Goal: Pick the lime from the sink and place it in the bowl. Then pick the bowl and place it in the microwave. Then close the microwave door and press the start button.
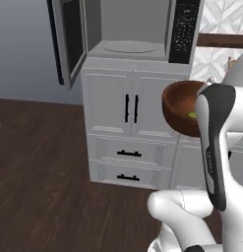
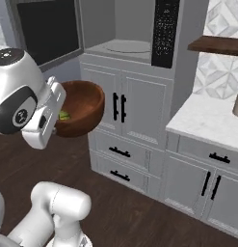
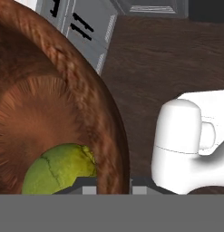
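The reddish-brown wooden bowl [image 1: 178,106] [image 2: 84,108] [image 3: 41,113] hangs in the air in front of the pale cabinets, lower than the microwave. My gripper [image 3: 114,190] is shut on its rim, one finger inside and one outside. The yellow-green lime [image 3: 59,170] [image 2: 64,116] [image 1: 192,115] lies inside the bowl against the wall near the gripper. The microwave [image 1: 130,48] [image 2: 125,46] stands open, showing its turntable. Its dark-windowed door [image 1: 69,39] [image 2: 46,31] is swung out to the left, and the black control strip [image 1: 184,29] [image 2: 165,31] is on its right. The sink is out of view.
Below the microwave is a pale cabinet [image 1: 130,108] [image 2: 132,108] with black handles and two drawers. A white counter [image 2: 207,120] and a wooden shelf [image 2: 217,45] lie to the right. Dark wood floor [image 1: 39,177] spreads to the left.
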